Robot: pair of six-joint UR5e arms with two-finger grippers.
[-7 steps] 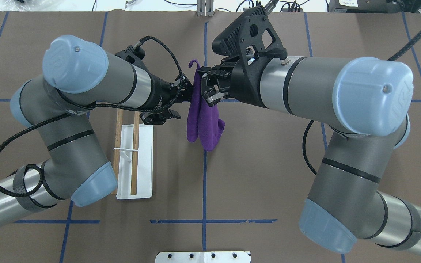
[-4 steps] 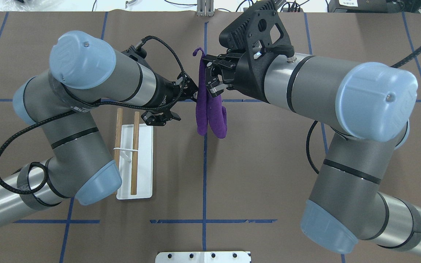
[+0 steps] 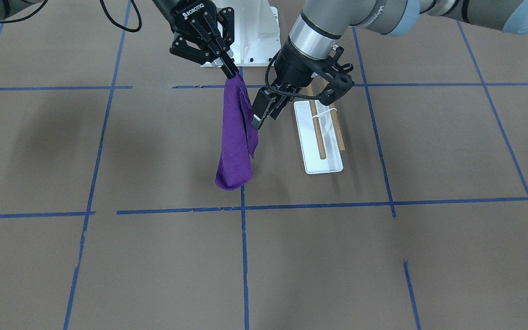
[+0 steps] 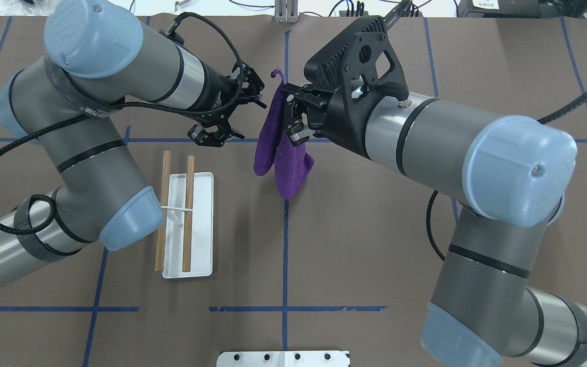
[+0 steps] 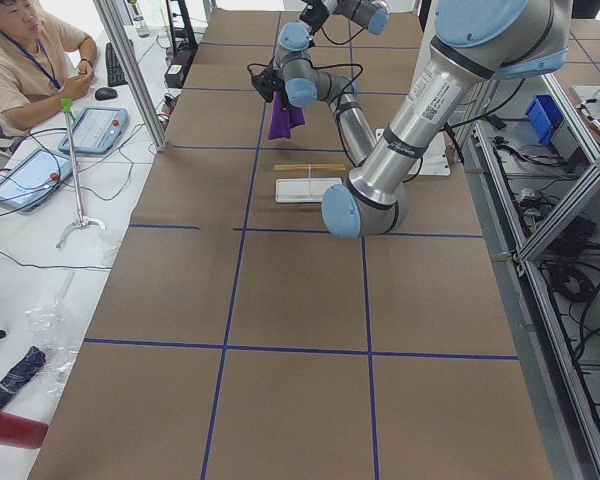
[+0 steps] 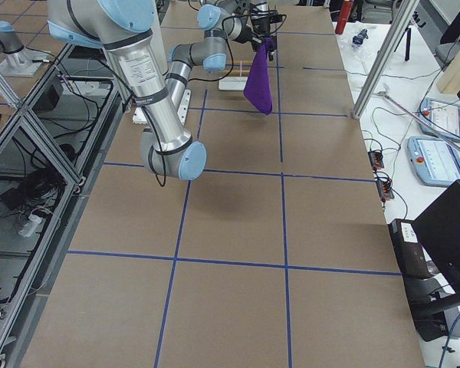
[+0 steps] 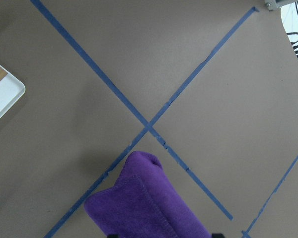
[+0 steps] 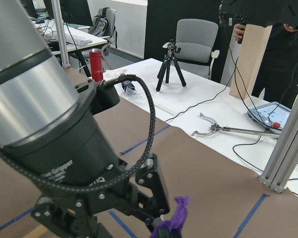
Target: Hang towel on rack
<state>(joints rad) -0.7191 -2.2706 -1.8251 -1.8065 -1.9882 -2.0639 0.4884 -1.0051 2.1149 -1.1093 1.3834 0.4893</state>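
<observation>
Towel (image 3: 235, 137) hangs clear of the table, pinched at its top by my right gripper (image 3: 229, 71). Left gripper (image 3: 258, 120) looks spread, just beside it. Next I'd close my left gripper on the towel, then carry it across to the rack (image 3: 324, 137) and drape it over the dowels.

- A brown paper-like table covering (image 4: 375, 229) spreads across the whole work surface, marked into squares by blue tape lines (image 4: 284, 255).
- A white ribbed metal pedestal (image 3: 257, 27) with bolt holes stands at the table's edge on the robot's side.
- A person in a beige shirt (image 5: 25, 60) sits at a white side desk.
- Two grey-framed touch-screen pendants (image 5: 92, 128) lie on that desk, with a silver grabber tool (image 5: 75, 190) beside them.
- A red cylindrical bottle (image 8: 95, 63), a small black tripod (image 8: 170, 64) and a grey office chair (image 8: 198, 49) are behind the table.
- A light wooden board (image 8: 249, 59) stands upright.
</observation>
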